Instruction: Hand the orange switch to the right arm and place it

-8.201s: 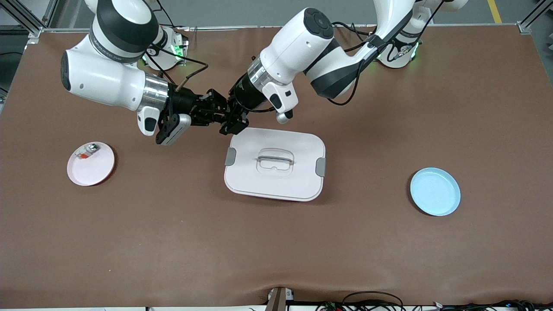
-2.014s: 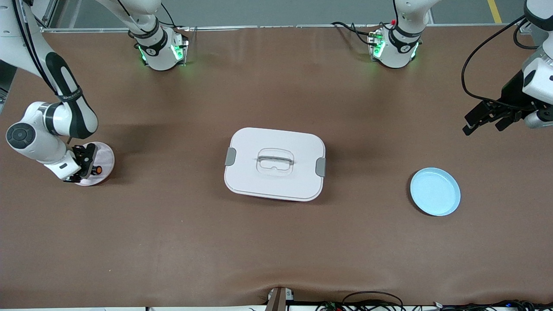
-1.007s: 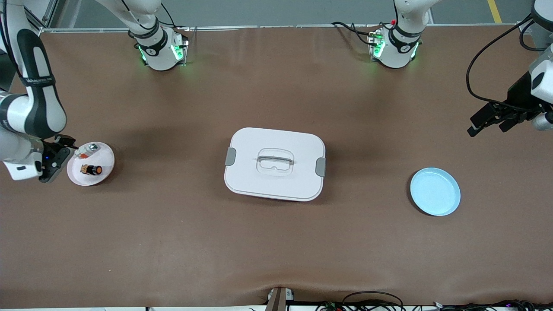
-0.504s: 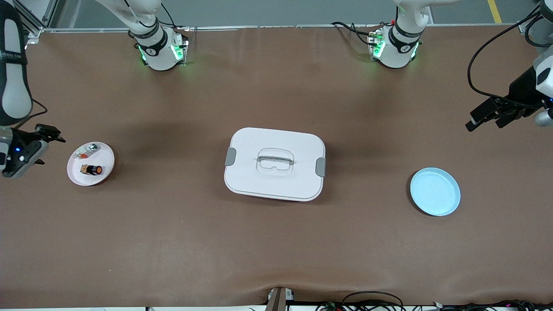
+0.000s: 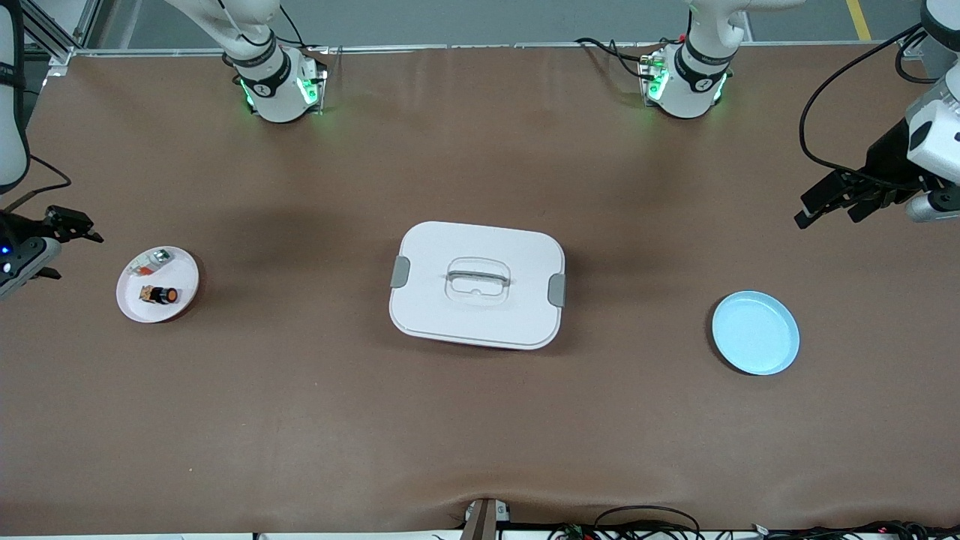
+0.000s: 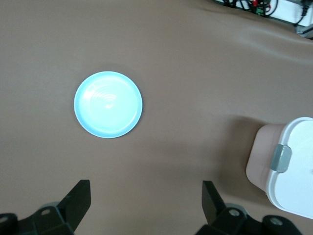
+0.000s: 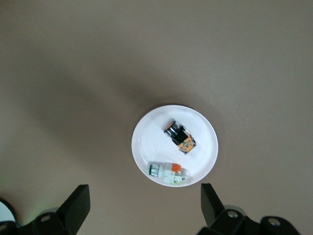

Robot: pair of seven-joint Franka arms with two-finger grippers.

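The orange switch [image 5: 160, 295], a stubby black part with an orange cap, lies on its side on the small pale plate [image 5: 182, 273] at the right arm's end of the table. My right gripper [image 5: 66, 250] hangs open and empty over the table just off that plate's edge. In the right wrist view the switch [image 7: 180, 135] lies on the plate [image 7: 203, 133], ahead of the open right gripper [image 7: 145, 198]. My left gripper [image 5: 829, 215] is open and empty over bare table at the left arm's end, as the left wrist view also shows [image 6: 145, 196].
A silvery-clear part with a red-orange strip [image 5: 151, 262] shares the pale plate. A white lidded box [image 5: 478, 283] with grey latches sits mid-table. A light blue plate [image 5: 755, 333] lies toward the left arm's end, empty.
Two seconds ago the right gripper was down on the pale plate with the switch. It has let go and drawn away toward the table's end. The switch stays on the plate. The left gripper shifted slightly.
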